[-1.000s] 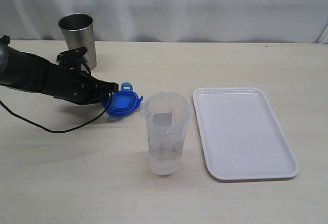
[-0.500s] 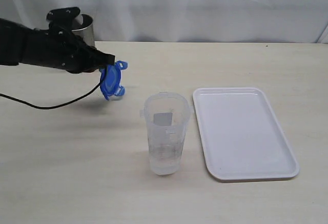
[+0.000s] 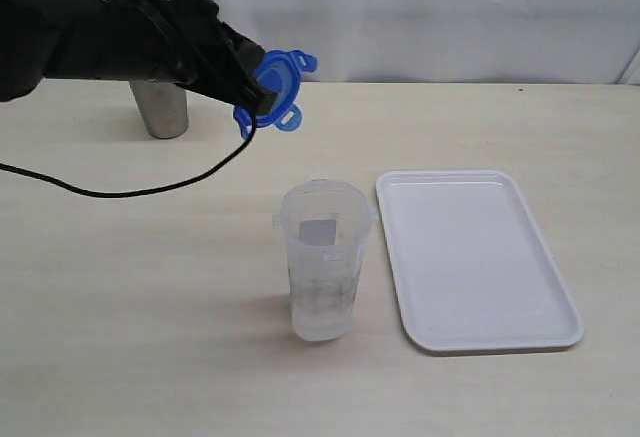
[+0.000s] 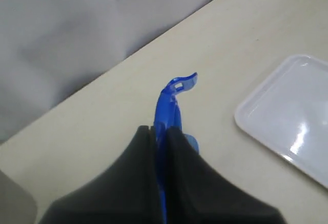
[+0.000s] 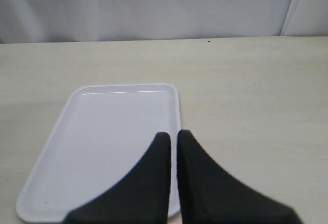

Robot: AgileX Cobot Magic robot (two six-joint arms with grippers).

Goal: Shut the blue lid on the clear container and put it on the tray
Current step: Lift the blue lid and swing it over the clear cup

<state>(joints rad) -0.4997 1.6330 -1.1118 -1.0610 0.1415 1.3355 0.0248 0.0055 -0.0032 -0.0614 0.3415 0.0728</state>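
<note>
The left gripper is clamped on one edge of the small blue plastic lid with snap flaps, holding it tilted in the air, far and left of the tall clear plastic container. The right gripper has its fingers pressed together on nothing. The lid is lifted, but the container's mouth is uncovered and it stands on the table just left of the flat white rectangular tray, so closing and placing remain. The room above the mouth looks free, the tray's low rim is close beside the container, and the grey steel tumbler stands well apart, far left.
</note>
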